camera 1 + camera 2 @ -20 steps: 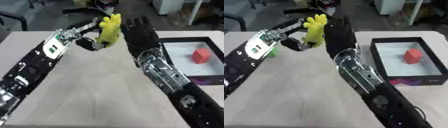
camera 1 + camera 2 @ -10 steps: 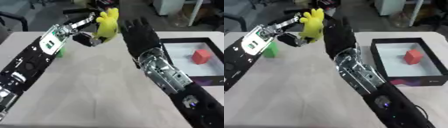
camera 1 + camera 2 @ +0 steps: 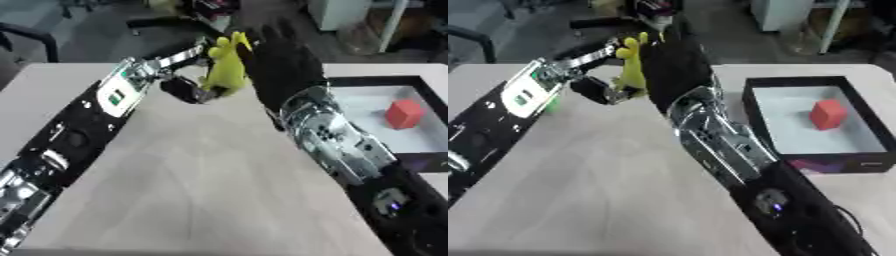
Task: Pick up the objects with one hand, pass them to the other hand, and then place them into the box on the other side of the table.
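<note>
The left hand point(image 3: 188, 90) is pinching the soft-looking yellow toy point(image 3: 225, 67) low down, while the right hand's point(image 3: 282, 67) straight fingers are flanking its free upper part.

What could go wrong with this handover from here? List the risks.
1. The yellow toy sits between the left robot hand and the open right robot hand, above the table's far edge. If the left lets go before the right closes, the toy may drop off the table.
2. The box lies to the right and already holds a red block, so the toy could land on it.
</note>
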Motion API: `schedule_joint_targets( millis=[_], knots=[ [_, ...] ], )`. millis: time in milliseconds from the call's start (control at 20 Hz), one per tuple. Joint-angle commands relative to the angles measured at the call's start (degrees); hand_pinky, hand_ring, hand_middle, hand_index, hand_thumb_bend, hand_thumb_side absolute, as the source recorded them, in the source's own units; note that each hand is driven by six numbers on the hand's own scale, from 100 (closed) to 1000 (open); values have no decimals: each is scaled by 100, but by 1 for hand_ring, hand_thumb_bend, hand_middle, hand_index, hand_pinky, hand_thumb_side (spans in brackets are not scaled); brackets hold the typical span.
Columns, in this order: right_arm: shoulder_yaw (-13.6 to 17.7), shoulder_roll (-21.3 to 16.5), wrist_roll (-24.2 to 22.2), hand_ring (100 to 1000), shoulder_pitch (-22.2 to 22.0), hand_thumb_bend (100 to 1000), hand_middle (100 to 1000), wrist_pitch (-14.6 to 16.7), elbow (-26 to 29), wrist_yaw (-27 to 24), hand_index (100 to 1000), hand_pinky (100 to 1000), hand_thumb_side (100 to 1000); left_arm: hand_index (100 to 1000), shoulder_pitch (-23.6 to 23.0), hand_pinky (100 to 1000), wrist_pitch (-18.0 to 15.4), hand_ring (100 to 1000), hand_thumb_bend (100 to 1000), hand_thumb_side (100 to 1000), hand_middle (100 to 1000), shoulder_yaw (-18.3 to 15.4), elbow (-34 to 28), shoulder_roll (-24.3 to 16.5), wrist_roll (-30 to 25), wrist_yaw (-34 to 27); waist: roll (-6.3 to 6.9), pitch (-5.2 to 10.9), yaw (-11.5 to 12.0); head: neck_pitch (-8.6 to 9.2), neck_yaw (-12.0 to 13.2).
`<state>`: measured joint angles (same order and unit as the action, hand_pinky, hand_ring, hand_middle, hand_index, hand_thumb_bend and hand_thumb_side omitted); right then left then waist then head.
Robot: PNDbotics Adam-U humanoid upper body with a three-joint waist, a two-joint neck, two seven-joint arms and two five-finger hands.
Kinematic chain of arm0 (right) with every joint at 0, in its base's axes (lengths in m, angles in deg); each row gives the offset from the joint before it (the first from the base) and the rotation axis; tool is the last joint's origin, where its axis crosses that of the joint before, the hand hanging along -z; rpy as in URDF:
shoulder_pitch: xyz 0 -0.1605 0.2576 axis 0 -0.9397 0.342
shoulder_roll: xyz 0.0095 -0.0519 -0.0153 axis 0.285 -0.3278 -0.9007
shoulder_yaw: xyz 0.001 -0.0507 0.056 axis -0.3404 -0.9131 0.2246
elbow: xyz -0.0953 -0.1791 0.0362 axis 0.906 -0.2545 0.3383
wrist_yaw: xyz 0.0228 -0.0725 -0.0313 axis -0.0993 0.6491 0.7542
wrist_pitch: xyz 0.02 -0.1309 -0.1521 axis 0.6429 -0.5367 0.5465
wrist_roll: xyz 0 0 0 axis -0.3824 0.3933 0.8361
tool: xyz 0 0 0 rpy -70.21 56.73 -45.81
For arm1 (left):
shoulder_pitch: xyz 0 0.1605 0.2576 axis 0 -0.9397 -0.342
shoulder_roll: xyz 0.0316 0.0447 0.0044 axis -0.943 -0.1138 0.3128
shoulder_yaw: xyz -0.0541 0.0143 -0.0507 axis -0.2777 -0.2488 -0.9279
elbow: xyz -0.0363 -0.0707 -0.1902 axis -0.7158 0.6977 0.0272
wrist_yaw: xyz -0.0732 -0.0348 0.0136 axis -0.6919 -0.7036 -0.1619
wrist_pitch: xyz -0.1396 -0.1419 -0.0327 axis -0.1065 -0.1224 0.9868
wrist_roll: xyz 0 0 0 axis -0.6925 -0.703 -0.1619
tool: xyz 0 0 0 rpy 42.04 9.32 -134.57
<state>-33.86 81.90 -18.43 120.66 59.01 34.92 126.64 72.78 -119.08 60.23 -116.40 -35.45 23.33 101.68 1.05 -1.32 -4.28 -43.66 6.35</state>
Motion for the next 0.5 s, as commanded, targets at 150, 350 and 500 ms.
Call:
schedule_joint_targets(
  millis=[150,350,500],
  knots=[
    [123,-66,257,934,172,462,935,122,201,-58,931,1000,100,430,79,636,19,424,128,188,355,-93,14,9,30,-5,15,68,7,73,-56],
    [118,-18,327,928,184,459,933,102,193,-129,935,1000,100,428,101,637,-3,424,129,188,355,-82,3,95,23,26,15,63,14,71,-65],
    [91,14,348,922,171,454,931,-1,150,-239,939,1000,100,428,124,638,-30,424,128,187,355,-72,-16,152,21,54,13,61,20,72,-66]
  ],
)
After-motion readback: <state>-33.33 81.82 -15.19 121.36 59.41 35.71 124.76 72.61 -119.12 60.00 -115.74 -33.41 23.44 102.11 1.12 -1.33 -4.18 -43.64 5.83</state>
